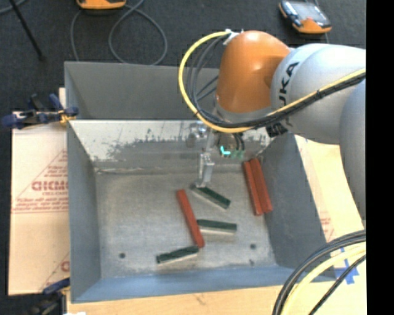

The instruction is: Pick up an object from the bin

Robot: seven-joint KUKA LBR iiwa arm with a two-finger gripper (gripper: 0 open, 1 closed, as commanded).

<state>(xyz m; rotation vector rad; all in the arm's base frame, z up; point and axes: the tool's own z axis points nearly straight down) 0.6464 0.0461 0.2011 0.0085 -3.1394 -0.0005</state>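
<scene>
End effector (204, 178) at diagonal green bar (213, 197)

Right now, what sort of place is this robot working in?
Probably a robotics lab or test bench: a robot arm reaches into a grey metal bin holding loose red sticks and green sticks, with cables trailing across the dark floor behind.

I see a dark floor (37, 37) with thin cables (166, 43) looping across it and two orange devices (101, 3) (305, 15) lying farther back.
</scene>
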